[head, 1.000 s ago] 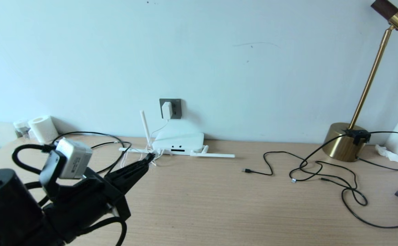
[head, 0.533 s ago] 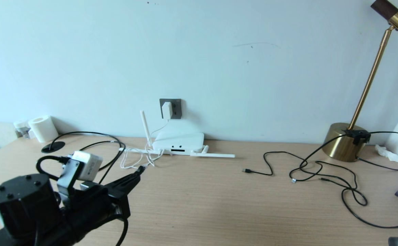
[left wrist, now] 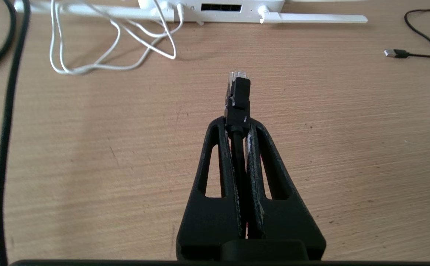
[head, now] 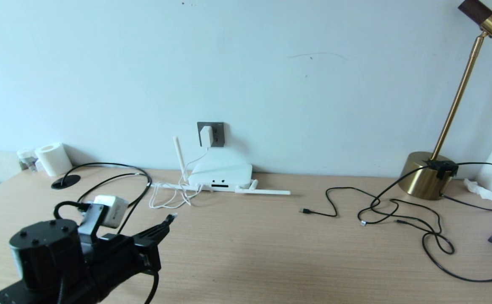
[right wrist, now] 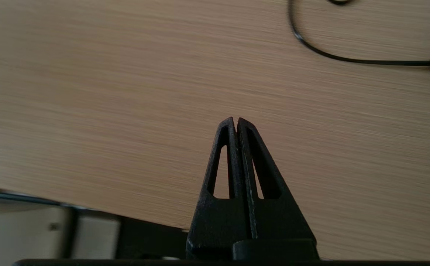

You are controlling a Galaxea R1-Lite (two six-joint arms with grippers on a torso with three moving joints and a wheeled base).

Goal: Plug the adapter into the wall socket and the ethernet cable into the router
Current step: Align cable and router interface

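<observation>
Black cable: the ethernet cable is pinched just behind its clear plug by the left end effector, above the table, well short of the router.
Handling: light, stiff plug with a fragile clip; the grip on the boot looks right, though the trailing cord may drag.
Adapter: the adapter already sits in the wall socket.
Right end effector: closed on nothing, moving low over the table.
Risk: port misalignment.
</observation>
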